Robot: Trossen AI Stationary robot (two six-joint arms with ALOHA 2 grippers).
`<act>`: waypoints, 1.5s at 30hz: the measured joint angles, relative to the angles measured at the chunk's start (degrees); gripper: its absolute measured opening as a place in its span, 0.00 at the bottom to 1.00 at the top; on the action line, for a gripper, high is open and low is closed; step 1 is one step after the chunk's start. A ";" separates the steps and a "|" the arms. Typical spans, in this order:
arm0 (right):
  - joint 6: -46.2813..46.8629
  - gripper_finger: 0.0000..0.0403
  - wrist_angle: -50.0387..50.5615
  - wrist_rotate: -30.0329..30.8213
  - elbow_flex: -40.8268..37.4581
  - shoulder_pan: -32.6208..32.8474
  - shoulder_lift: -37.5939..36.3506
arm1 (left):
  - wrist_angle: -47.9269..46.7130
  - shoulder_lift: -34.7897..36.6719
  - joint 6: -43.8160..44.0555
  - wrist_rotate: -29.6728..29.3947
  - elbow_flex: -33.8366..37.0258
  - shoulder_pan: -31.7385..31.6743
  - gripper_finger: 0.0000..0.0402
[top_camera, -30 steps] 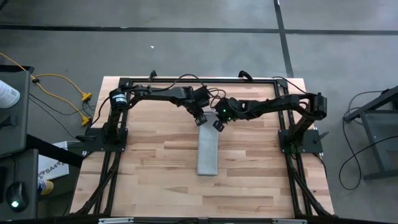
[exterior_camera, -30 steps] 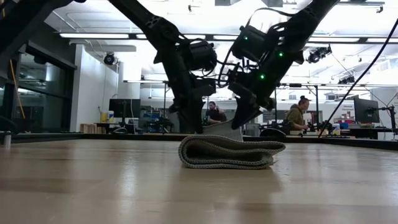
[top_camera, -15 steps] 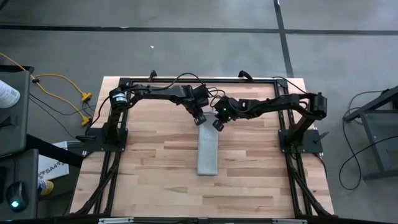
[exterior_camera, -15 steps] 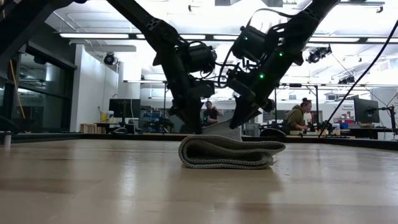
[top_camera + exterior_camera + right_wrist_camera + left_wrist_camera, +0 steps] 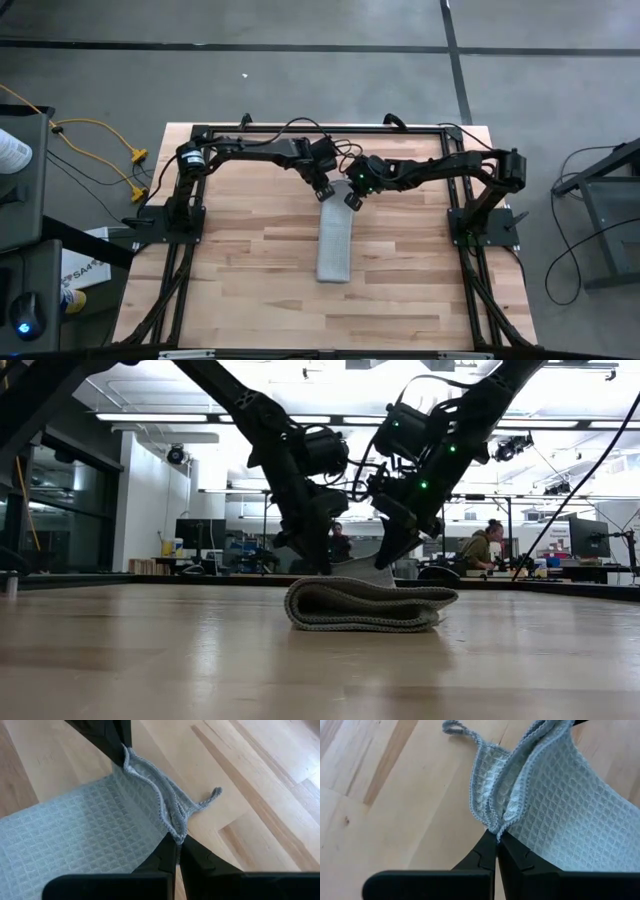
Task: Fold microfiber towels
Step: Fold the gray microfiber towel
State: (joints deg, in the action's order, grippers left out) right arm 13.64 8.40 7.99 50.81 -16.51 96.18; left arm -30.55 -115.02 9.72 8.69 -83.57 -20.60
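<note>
My left gripper (image 5: 497, 837) and right gripper (image 5: 178, 841) are both clamped tight on the far end of the microfiber towel (image 5: 334, 243), one at each corner of its gathered edge, above the middle of the wooden table (image 5: 250, 290). I see the light grey cloth folded into a narrow strip, running from the two grippers toward the table's near edge, its lifted end just off the wood.

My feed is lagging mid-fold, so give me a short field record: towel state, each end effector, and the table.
towel: light grey microfiber towel, folded into a narrow strip at the table's middle
left end effector: shut on the towel's far end corner, layered edges pinched
right end effector: shut on the neighbouring corner of the same end
far end: raised slightly off the wood; the rest lies flat
table: bare wooden top around the strip
</note>
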 joint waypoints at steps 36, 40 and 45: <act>-1.41 0.01 -0.42 -0.63 0.02 1.82 0.02 | 0.50 0.02 1.31 0.81 -0.11 0.37 0.00; -1.27 0.01 -0.35 -0.90 0.02 -0.23 0.02 | 0.52 0.02 2.17 0.83 -0.11 0.37 0.00; 1.75 0.01 1.41 -4.43 0.04 -4.22 0.02 | 1.01 0.11 2.59 0.81 -0.21 0.35 0.00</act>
State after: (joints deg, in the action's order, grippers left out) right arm 15.38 9.81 3.55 50.85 -20.73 96.20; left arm -29.53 -114.91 12.30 9.50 -83.78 -20.25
